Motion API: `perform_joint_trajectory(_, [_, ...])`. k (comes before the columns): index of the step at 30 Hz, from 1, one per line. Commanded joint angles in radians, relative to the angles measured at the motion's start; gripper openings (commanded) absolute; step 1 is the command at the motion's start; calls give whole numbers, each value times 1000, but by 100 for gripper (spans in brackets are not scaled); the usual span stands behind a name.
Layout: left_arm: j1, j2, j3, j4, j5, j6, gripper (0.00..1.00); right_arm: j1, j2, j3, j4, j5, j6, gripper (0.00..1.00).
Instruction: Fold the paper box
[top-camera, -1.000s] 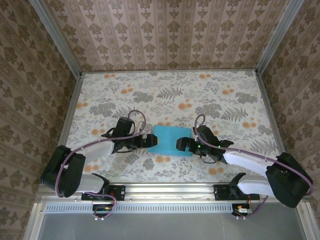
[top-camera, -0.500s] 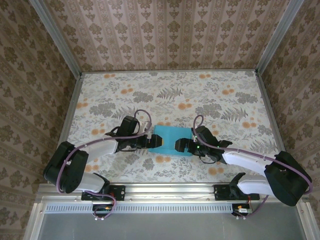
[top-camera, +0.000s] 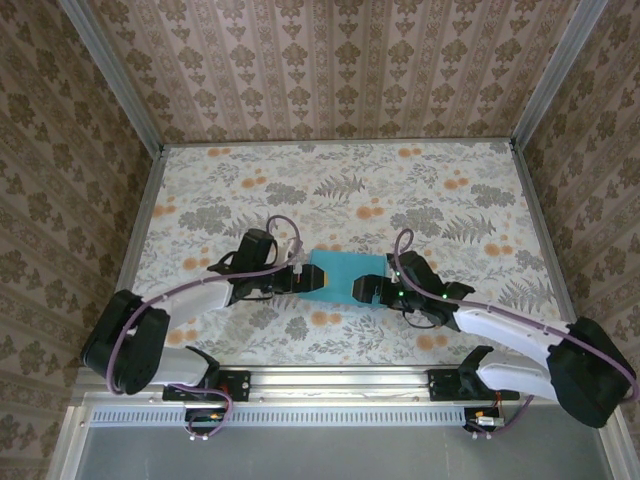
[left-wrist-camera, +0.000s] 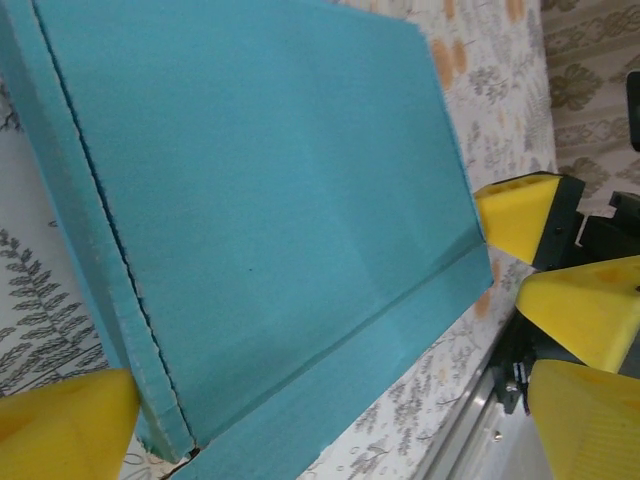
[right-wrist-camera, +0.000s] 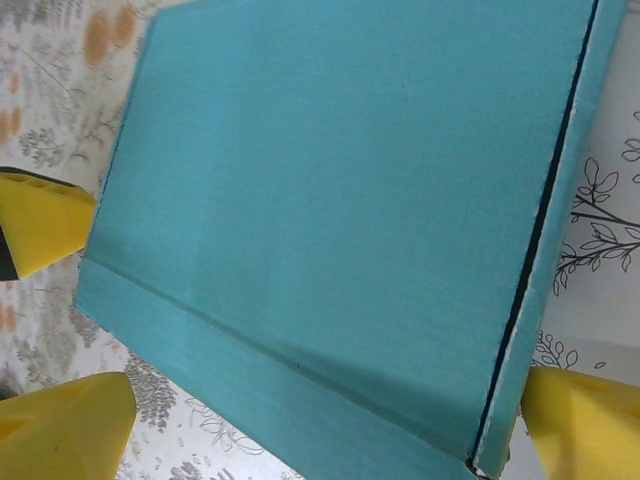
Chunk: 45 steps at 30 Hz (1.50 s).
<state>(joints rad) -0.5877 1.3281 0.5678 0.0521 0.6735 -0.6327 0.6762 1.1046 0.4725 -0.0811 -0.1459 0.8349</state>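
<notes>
Your paper box (top-camera: 345, 277) looks folded shut toward the table's (top-camera: 330, 180) near edge (left gripper (top-camera: 303, 281) and right gripper (top-camera: 362, 290) gape, clamping nothing), so press the seams next.

You're looking at a lab test cell: wallpapered panels (top-camera: 340, 70) enclose a floral tabletop (top-camera: 340, 180) edged by an aluminium rail (top-camera: 340, 378).

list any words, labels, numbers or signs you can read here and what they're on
None: there is no readable text anywhere.
The paper box shows a plain turquoise face, the table only a floral print, and the walls a repeating ornament pattern.
</notes>
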Motion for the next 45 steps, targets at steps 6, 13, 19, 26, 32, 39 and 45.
perform_joint_trajectory(6, [1,-142,96,-66,38,-61,100,-33,-127,109,-140,-43,-40,100])
perform_joint_trajectory(13, [2,-194,133,-140,1,-85,100,-50,-162,189,-235,-56,-34,100])
perform_joint_trajectory(19, [6,-196,165,-195,-23,-115,100,-59,-143,243,-277,-67,-26,100])
perform_joint_trajectory(26, [11,-165,164,-203,-24,-122,100,-65,-102,241,-263,-81,-19,100])
perform_joint_trajectory(32, [13,-152,155,-207,-57,-116,100,-66,-75,224,-247,-88,-21,100])
perform_joint_trajectory(39, [31,-154,151,-227,-68,-101,100,-69,-68,221,-243,-77,-32,100])
perform_joint_trajectory(45, [51,-176,160,-254,-68,-88,100,-80,-87,226,-273,-66,-55,100])
